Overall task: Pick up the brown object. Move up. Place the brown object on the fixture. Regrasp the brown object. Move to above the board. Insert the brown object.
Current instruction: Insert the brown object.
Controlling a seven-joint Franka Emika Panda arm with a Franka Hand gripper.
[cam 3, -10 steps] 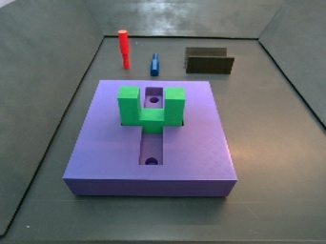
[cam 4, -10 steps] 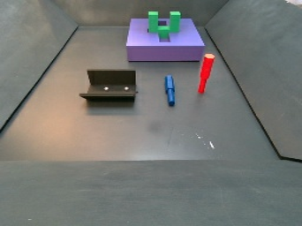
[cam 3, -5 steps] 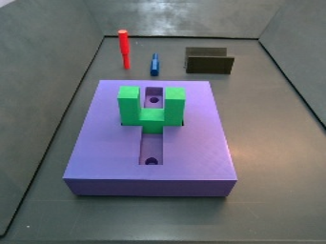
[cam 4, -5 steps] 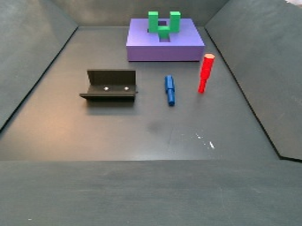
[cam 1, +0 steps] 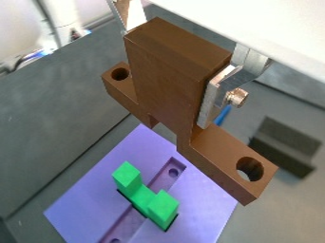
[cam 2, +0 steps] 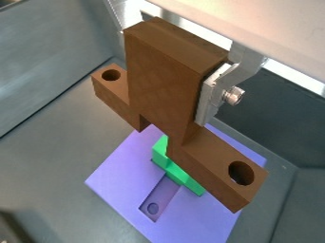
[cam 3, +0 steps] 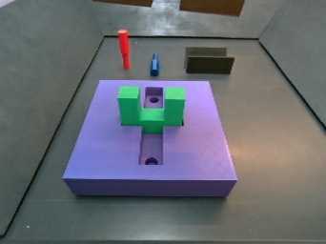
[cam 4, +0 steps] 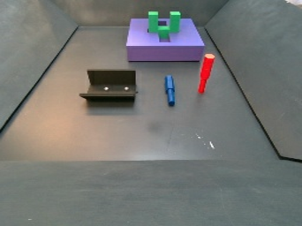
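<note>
1. Mostly, you lose the gripper (cam 1: 172, 57) in both side views; a side view's top edge cuts the brown object (cam 3: 212, 6) to a sliver.
2. In both wrist views it is an upright block crossing a bar with a hole at each end, clamped between the fingers (cam 1: 219, 90).
3. It hangs high above the board (cam 1: 95, 204); the fixture (cam 3: 211, 62) sits well apart.

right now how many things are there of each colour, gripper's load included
brown: 1, brown object in the gripper above the board
purple: 1, board
green: 1, block
red: 1, peg
blue: 1, bar
dark olive: 1, fixture
total: 6
</note>
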